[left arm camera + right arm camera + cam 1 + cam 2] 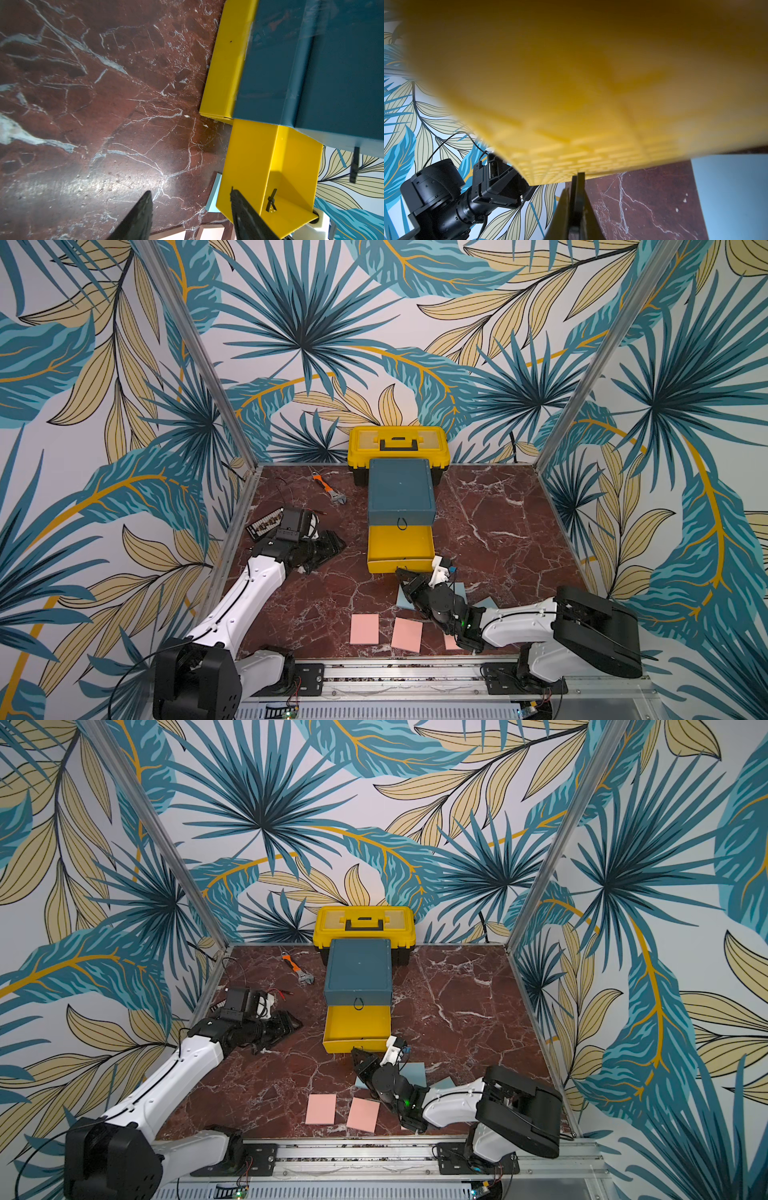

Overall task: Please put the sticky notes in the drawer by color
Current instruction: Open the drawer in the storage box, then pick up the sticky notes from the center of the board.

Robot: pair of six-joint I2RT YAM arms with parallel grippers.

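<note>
Teal drawer (401, 489) faces rail (399, 674), yellow tray (399, 543) out | left jaws apart — right jaws closed

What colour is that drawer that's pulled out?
The open drawer is yellow, clearest in a top view.

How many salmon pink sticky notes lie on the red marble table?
3 salmon pink sticky notes, all near the front of the marble table: one, a second beside it, slightly turned, a third mostly covered by the right arm. More may be hidden.
</note>
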